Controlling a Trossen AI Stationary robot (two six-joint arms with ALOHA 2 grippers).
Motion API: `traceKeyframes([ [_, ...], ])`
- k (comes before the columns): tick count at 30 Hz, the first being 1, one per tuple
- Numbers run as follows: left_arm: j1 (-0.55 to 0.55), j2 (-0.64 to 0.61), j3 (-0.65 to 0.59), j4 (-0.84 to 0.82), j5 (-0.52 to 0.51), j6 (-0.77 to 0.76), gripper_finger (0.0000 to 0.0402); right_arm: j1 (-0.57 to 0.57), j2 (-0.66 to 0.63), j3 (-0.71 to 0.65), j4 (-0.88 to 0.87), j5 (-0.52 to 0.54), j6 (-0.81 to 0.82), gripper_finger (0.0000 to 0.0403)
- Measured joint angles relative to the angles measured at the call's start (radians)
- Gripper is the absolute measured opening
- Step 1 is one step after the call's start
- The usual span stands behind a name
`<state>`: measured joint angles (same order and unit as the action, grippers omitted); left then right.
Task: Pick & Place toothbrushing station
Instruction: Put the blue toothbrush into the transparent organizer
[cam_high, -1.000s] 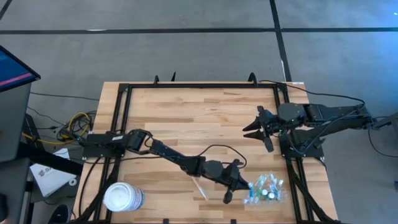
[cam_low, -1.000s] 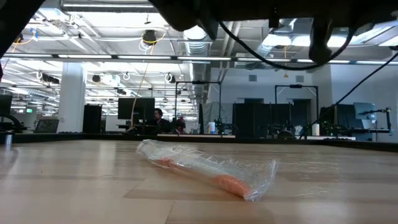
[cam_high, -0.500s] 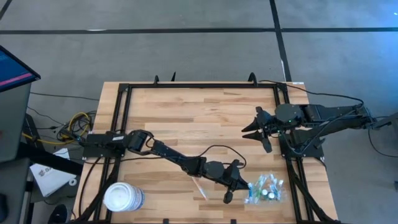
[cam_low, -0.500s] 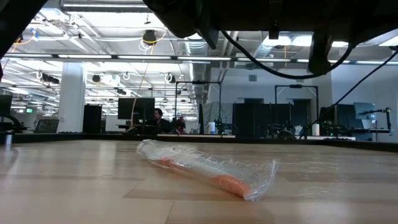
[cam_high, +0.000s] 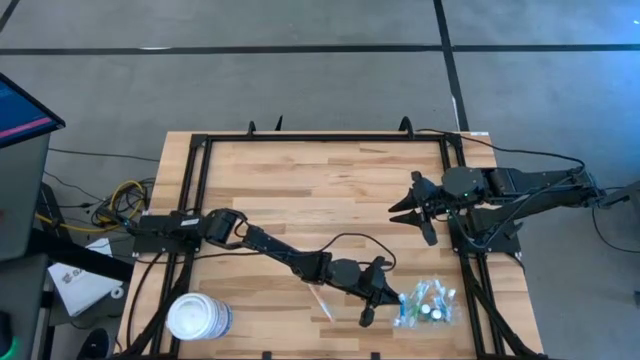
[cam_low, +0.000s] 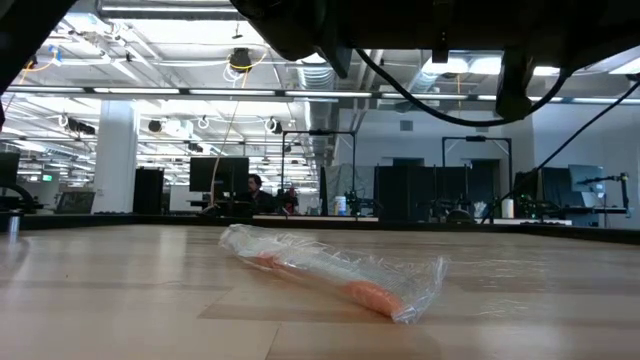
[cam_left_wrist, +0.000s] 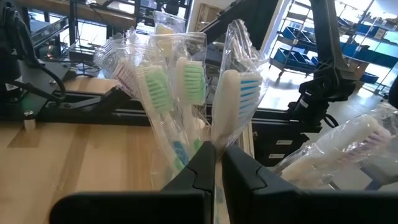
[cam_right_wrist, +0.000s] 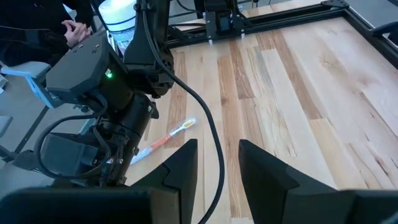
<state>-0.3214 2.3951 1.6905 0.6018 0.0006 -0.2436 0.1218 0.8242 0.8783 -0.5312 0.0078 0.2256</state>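
The left gripper (cam_high: 385, 297) has its jaws pressed together, their tips right against the toothbrushing station (cam_high: 427, 304), and in the left wrist view the two dark fingers (cam_left_wrist: 202, 165) meet with no gap just in front of it; whether they nip any of the wrapping cannot be told. The toothbrushing station is a small clear holder standing on the wooden table (cam_high: 320, 185) close to the table's near right corner, and it is packed with wrapped toothbrushes (cam_left_wrist: 180, 87) that stand upright with green, white and blue bristle heads uppermost. A single wrapped toothbrush (cam_high: 321, 300) lies flat on the table just left of the left gripper. A white round tub (cam_high: 197, 317) sits well to the station's left, at the near left corner. The right gripper (cam_high: 412, 208) hovers beyond the station near the table's right rail, jaws spread and holding nothing. The middle and far part of the table is bare wood.
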Motion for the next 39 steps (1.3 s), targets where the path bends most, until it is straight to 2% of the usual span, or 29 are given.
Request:
traceKeyframes([
  [24, 0.006, 0.025, -0.002, 0.008, -0.01, -0.001, 0.0005, 0.0, 0.0, 0.0, 0.0, 0.0, -0.016, 0.0108],
  [39, 0.006, 0.025, -0.002, 0.021, -0.022, 0.0, 0.0072, 0.0, 0.0, 0.0, -0.006, -0.003, -0.016, 0.0108],
])
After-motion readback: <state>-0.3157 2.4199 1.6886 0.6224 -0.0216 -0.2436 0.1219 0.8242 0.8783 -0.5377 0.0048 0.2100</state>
